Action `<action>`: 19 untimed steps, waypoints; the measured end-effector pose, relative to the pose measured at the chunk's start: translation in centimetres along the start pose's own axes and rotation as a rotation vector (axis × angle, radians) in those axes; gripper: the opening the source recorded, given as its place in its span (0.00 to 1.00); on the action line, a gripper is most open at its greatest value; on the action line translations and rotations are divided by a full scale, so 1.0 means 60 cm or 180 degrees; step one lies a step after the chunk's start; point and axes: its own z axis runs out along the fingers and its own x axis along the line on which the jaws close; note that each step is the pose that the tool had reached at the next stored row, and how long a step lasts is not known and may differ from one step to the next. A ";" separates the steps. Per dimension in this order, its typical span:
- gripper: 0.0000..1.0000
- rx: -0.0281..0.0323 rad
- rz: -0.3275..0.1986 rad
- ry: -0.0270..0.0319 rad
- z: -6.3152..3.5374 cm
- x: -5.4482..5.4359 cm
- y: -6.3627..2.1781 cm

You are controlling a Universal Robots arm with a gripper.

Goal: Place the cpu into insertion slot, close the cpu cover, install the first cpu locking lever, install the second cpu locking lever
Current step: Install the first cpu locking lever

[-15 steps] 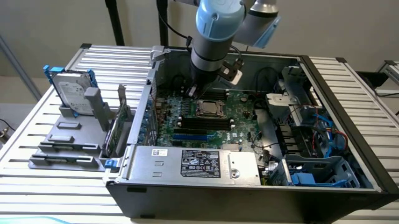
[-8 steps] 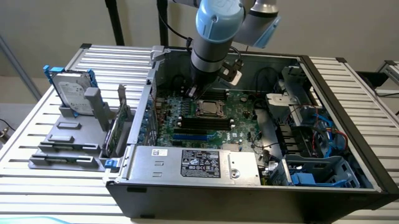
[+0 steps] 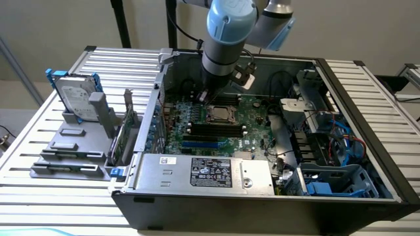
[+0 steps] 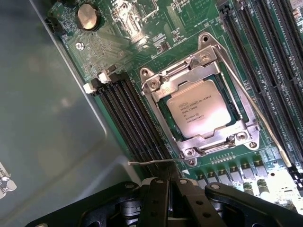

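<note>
Tool (image 4: 173, 182), fingers pressed together, holding nothing, hovers just beside locking lever (image 4: 151, 162)

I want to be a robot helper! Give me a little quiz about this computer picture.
1. True or false: the cpu sits in the insertion slot.
2. The cpu cover is: A) lying flat around the cpu, B) standing straight up, C) outside the computer.
3. Fill in: the motherboard is coloured ___.
Key: 1 true; 2 A; 3 green.
</note>
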 end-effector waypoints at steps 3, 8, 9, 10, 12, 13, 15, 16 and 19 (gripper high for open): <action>0.11 -0.0030 0.0015 -0.0043 0.000 0.001 0.001; 0.11 -0.0046 0.0028 -0.0062 0.003 0.007 0.006; 0.11 -0.0046 0.0029 -0.0062 0.003 0.009 0.008; 0.11 -0.0047 0.0030 -0.0062 0.004 0.011 0.010; 0.11 -0.0050 0.0033 -0.0064 0.004 0.013 0.015; 0.11 -0.0052 0.0035 -0.0067 0.005 0.014 0.016; 0.11 -0.0058 0.0039 -0.0073 0.006 0.014 0.018; 0.11 -0.0059 0.0041 -0.0075 0.007 0.014 0.019; 0.11 -0.0062 0.0046 -0.0076 0.010 0.016 0.024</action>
